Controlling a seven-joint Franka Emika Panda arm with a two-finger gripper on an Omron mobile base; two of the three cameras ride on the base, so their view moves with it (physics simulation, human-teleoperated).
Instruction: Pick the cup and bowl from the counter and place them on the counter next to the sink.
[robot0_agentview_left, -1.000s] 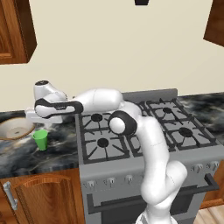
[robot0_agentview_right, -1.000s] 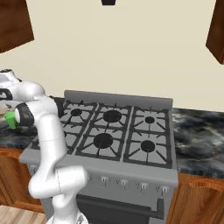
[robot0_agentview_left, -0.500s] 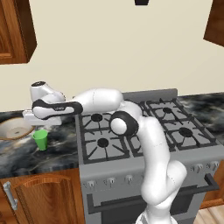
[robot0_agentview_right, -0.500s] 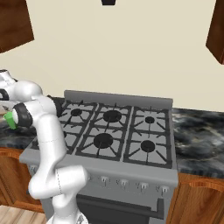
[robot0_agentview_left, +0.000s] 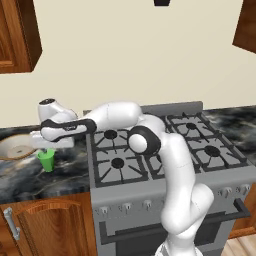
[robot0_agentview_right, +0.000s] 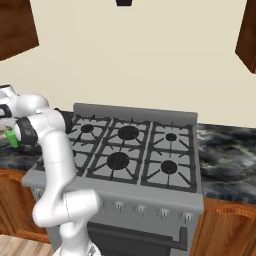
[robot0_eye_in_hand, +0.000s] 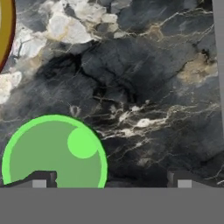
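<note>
White arm reaches left from stove (robot0_agentview_left: 165, 145) over black marble counter (robot0_agentview_left: 70, 165). Gripper (robot0_eye_in_hand: 111, 181) hangs above counter, fingers spread wide, holding nothing. Green cup (robot0_agentview_left: 47, 160) stands upright on counter just below hand, beside stove's left edge; hand view looks down into its open mouth (robot0_eye_in_hand: 54, 153), left fingertip (robot0_eye_in_hand: 39, 180) over its rim, right fingertip over bare marble. Tan-rimmed bowl (robot0_agentview_left: 15, 147) sits on counter near cup, further left.

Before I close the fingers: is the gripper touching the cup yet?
Cannot tell. In the hand view one fingertip overlaps the cup rim; the gripper looks down from above, so no gap or contact shows plainly.
</note>
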